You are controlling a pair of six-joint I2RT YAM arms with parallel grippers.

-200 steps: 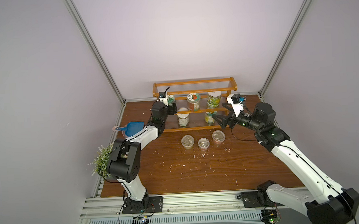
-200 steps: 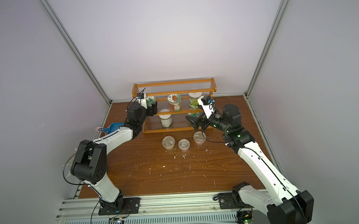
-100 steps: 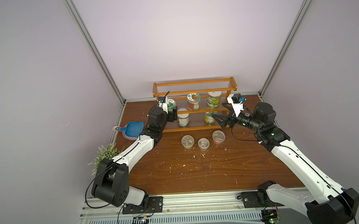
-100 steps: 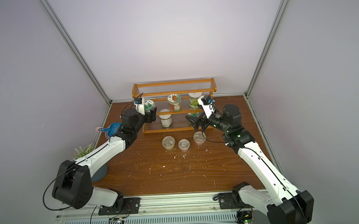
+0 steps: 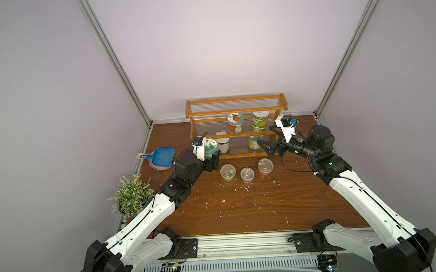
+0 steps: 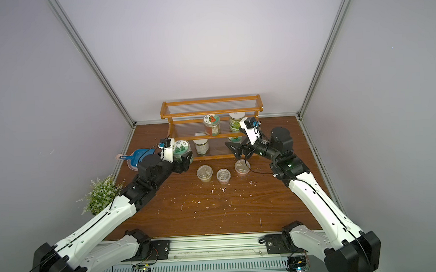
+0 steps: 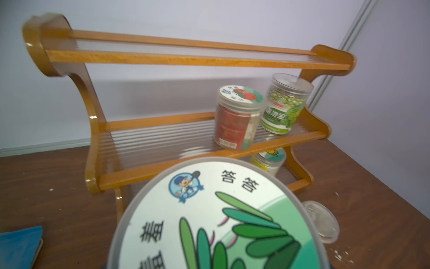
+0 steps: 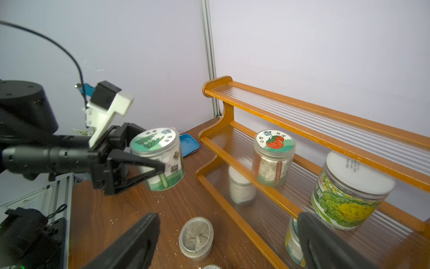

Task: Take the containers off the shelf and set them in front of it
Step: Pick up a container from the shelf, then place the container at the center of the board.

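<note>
Left gripper [image 5: 212,159] is clamped on the green-lidded jar [image 5: 210,148] and holds it off the table, with the shelf [image 5: 236,107] just beyond it. Right gripper [image 8: 228,217] is wide open and empty. The yellow-labelled jar [image 8: 292,242] on the bottom tier sits just past its fingertips. Three short cups [image 5: 247,174] stand on the table between the two grippers.

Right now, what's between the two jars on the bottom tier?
Nothing: bare clear tier between the white-lidded jar and the yellow jar, in a top view.
</note>
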